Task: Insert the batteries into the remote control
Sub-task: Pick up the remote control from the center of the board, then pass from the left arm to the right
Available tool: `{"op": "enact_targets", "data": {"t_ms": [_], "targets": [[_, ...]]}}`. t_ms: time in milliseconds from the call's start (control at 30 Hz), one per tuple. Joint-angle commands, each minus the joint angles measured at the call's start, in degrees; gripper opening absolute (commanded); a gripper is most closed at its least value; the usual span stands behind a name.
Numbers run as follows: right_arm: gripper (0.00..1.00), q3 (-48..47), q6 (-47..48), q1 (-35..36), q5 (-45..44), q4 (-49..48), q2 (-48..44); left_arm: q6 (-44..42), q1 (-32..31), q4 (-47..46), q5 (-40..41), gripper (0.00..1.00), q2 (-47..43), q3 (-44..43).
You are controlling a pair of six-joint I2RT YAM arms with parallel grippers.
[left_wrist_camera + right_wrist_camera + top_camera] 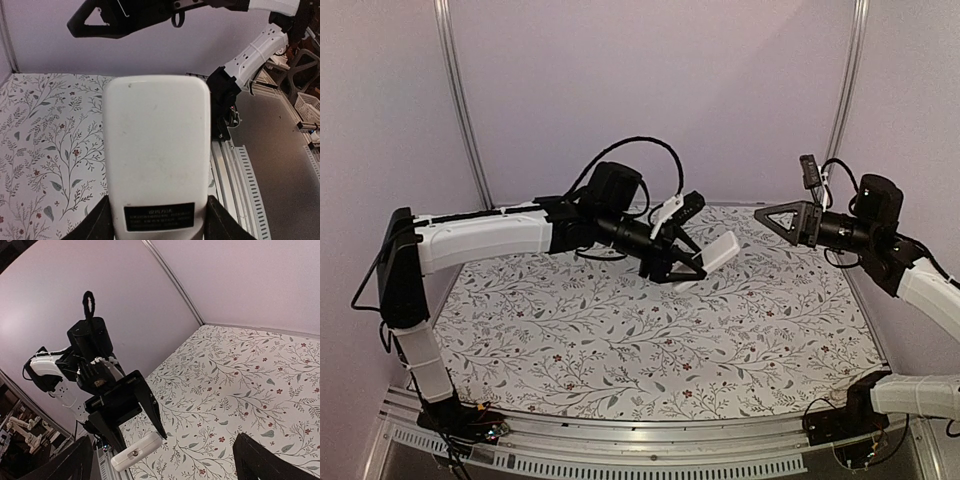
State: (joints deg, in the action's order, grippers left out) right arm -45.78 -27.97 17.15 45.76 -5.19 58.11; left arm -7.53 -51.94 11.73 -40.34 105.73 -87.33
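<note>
Showing illegible black label [159, 216]: remote control [156, 145].

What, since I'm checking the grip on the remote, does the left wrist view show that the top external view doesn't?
Only the left wrist view: the dark label on the plain white back of the small flat remote control, clamped by the left gripper, one black finger against each long edge. Only the top external view: the left arm at full length, and the remote control held clear above the floral-patterned table cover. Both: remote control, open right gripper, table cover. Neither shows batteries.
</note>
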Motion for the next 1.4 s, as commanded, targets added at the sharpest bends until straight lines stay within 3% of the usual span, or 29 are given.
{"op": "enact_targets", "data": {"t_ms": [0,200,667,800,1033,1133,1367], "targets": [[0.98,-1.77,4.6,4.22,4.56,0.41,-1.21,3.15,0.35,-5.12,-9.61,0.31,-2.48,3.06],[0.97,-3.28,6.22,11.84,4.35,1.13,0.71,10.18,0.33,-17.23,-13.5,0.29,-5.99,8.89],[0.87,-7.14,8.86,18.41,4.34,3.7,6.5,14.4,0.48,-21.7,-14.59,0.29,-6.04,9.85],[0.78,-7.46,8.58,18.56,4.21,3.71,7.31,14.44,0.59,-21.92,-13.32,0.29,-5.56,9.99],[0.45,-7.4,7.95,18.54,3.93,3.7,8.07,14.8,1.42,-22.07,-10.7,0.3,-5.02,10.4],[0.36,-7.31,7.61,18.54,2.51,3.87,8.4,14.98,1.82,-22.17,-8.79,0.33,-5.23,10.81],[0.23,-7.35,5.88,18.56,0.17,3.81,9.95,14.95,1.93,-21.63,-5.51,0.43,-5.47,11.39]]}}
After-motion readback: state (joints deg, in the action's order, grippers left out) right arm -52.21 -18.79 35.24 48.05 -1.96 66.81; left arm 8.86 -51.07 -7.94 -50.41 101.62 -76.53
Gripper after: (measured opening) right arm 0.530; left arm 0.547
